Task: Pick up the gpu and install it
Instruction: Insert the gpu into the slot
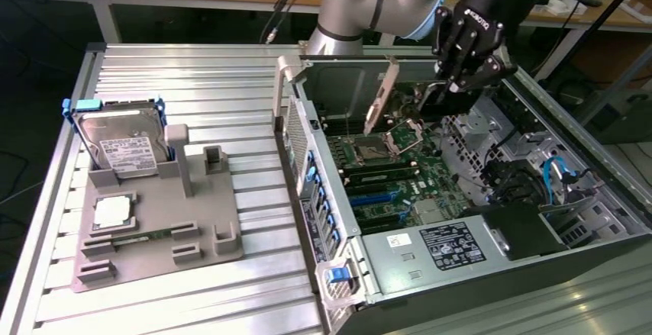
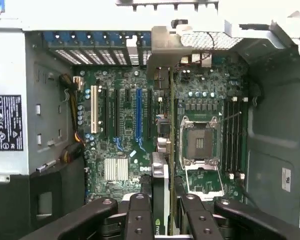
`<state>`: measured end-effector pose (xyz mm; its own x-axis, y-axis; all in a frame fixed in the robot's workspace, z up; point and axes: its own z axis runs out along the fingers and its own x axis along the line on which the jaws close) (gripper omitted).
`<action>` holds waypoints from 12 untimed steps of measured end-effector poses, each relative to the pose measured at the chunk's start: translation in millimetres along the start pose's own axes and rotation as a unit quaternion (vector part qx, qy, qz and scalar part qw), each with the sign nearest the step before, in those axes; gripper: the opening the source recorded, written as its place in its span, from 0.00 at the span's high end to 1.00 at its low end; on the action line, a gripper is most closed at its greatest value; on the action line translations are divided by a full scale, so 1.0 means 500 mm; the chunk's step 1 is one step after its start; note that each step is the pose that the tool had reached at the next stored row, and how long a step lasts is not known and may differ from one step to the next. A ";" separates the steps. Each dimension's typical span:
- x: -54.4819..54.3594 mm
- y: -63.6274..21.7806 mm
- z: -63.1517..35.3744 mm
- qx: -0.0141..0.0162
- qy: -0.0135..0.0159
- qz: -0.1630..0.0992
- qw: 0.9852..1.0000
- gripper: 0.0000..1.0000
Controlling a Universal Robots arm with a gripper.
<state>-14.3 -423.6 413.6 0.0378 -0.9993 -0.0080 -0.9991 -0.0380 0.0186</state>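
Gpu (image 1: 379,95) hangs on edge above the motherboard (image 2: 125,130), our gripper (image 1: 440,95) partly closed and clamped on its end, with the silvery bracket toward the rear wall of the open case (image 1: 301,129). We reckon the job now is keeping its lower edge parallel with the expansion slots (image 2: 138,112): no twist, straight down.

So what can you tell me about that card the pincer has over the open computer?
The gpu is a thin, flat dark card with a silvery metal end bracket. It stands on edge, clamped in the pincer, above the motherboard inside the open case, bracket toward the slotted rear wall. It looks not yet seated in a slot.
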 end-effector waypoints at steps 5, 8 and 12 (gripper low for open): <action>0.001 -0.002 0.061 0.000 -0.003 -0.035 0.999 0.73; 0.001 -0.002 0.090 0.001 -0.003 -0.002 1.000 0.73; 0.001 -0.002 0.104 0.001 -0.004 0.012 1.000 0.73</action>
<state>-14.2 -423.6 361.4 0.0143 -0.9998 -0.0149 -0.9997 -0.0146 0.0170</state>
